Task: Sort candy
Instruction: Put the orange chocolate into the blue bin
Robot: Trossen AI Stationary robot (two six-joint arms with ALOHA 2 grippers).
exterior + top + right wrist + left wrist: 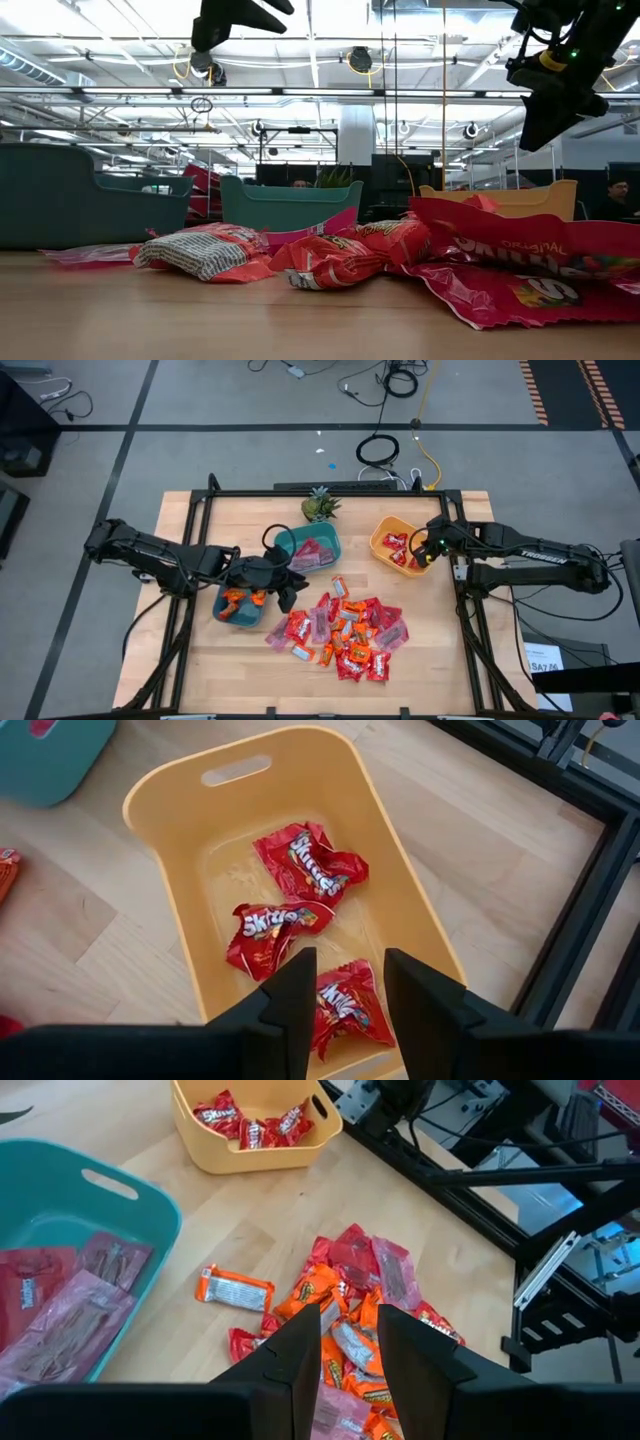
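Note:
A heap of candy (pixel 345 632) in red, orange and pink-purple wrappers lies on the wooden table's near middle. My left gripper (pixel 350 1320) hangs open above the heap's left edge, with nothing between its fingers; in the high view my left gripper (pixel 290 590) stands between the two teal bowls. My right gripper (pixel 345 962) is open above the yellow bowl (pixel 250 810), where three red candies (pixel 305 860) lie on the bottom. In the high view my right gripper (pixel 425 548) is over that bowl's right rim.
A teal bowl (pixel 312 548) holds pink-purple candies; a second teal bowl (pixel 240 608) at the left holds orange ones. A small green plant (pixel 320 507) stands at the far edge. Black frame rails (pixel 465 610) run along the table's sides. Bare wood lies near left.

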